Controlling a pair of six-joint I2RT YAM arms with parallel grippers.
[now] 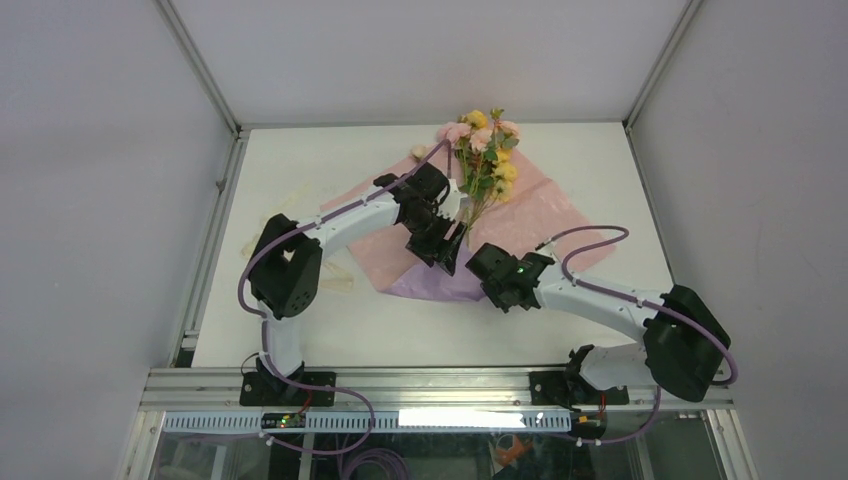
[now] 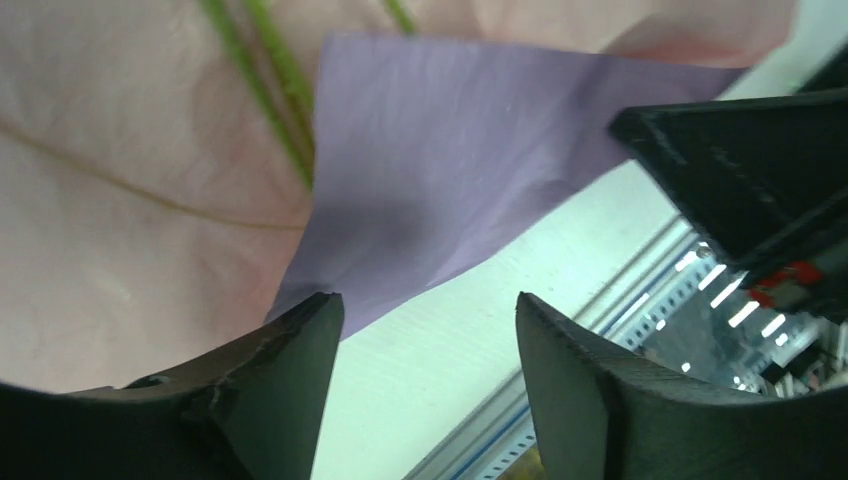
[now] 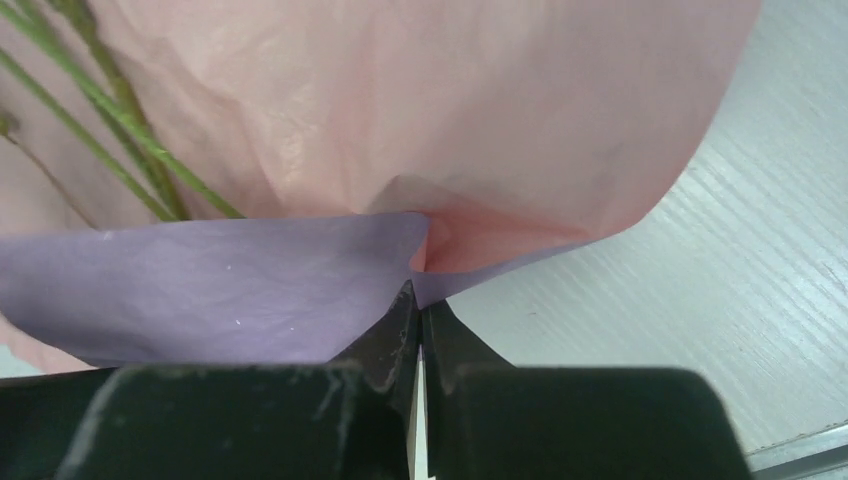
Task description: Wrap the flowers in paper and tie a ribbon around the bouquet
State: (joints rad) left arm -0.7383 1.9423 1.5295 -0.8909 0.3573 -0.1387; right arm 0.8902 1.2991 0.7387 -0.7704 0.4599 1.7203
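Two grippers work at the near corner of the paper, a large, thin, crinkly square sheet lying pink face up on the white table, with its lilac-purple underside turned over at that corner.

Findings:
- The right gripper has its jaws fully together. A small fold of the paper's near corner is nipped at the very tips, where the lilac flap meets the pink face.
- The left gripper stands with jaws well apart and holds nothing. It hovers just above the lilac flap, close beside the right gripper.
- The flowers, a small bunch of yellow, pink and orange blooms on long thin green stems, lie loose along the paper's middle. The blooms are at its far corner and the stems run toward the pinched corner.
- The ribbon, a limp cream fabric strip, lies off the paper's left edge, untouched.

Assessment: wrapping is at an early stage, with no cone formed yet.

Risks:
- The hold is shallow, so a brisk pull could slip the fold free or tear the thin sheet.
- Nothing restrains the stems, and dragging the corner across may roll the flowers off the centre line.
- The two grippers are crowded, and a careless move by the left gripper could strike the right one or crease the flap.
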